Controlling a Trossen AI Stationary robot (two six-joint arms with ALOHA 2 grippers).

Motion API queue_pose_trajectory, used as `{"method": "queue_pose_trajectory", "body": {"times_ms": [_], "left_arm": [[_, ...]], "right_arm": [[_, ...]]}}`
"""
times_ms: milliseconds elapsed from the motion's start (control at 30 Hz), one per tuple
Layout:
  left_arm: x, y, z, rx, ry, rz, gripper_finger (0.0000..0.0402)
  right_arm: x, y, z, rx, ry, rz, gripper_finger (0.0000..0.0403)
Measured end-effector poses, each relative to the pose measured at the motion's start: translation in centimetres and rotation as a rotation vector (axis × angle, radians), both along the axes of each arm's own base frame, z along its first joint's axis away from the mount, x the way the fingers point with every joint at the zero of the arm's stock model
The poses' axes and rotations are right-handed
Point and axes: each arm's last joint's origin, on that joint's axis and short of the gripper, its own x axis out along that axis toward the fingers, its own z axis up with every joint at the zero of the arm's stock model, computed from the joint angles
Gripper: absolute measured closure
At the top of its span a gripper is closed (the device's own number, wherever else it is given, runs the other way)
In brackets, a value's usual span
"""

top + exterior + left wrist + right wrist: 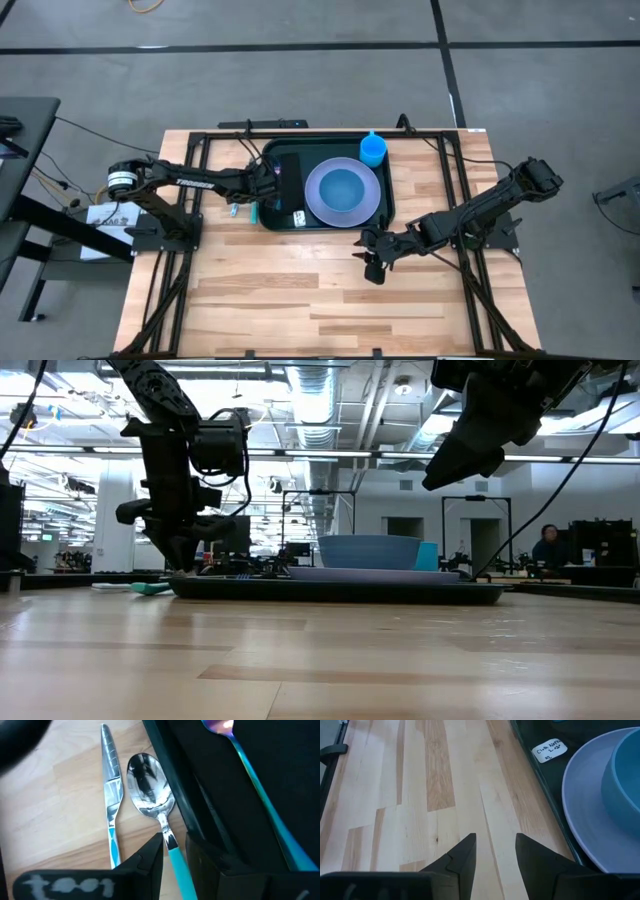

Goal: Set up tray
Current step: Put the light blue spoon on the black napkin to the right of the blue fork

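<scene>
From my station I begin at the left. The left gripper (262, 190) is low at the left rim of the large dark green-black rectangular tray (275, 219). Its fingers (150, 860) stand on both sides of the turquoise handle of a shiny metal spoon (147, 782), which lies on the light wooden table (300, 290) just beside the tray. I judge they are still open around the handle, probably to carry the spoon into the tray. A steel knife with a blue handle (112, 800) lies beside the spoon.

The tray sits at the far middle of the table and holds a lavender round plate (372, 200), a blue bowl (343, 187) on it and a blue plastic cup (373, 149).

The right gripper (374, 262) waits over bare wood near the tray's front right corner, jaws apart and empty.
</scene>
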Motion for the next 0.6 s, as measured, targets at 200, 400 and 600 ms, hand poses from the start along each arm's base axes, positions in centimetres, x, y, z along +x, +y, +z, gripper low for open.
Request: {"method": "queue_pose_trajectory", "body": {"times_ms": [200, 400, 600], "left_arm": [[-0.25, -0.07, -0.38, -0.003, 0.001, 0.008, 0.0328], [-0.25, -0.06, -0.38, 0.001, -0.002, 0.014, 0.0328], [-0.18, -0.05, -0.37, 0.000, -0.010, 0.016, 0.0328]], "right_arm": [[0.00, 0.00, 0.00, 0.000, 0.000, 0.000, 0.0274], [0.00, 0.00, 0.00, 0.000, 0.000, 0.000, 0.0274], [0.00, 0.00, 0.00, 0.000, 0.000, 0.000, 0.0274]]}}
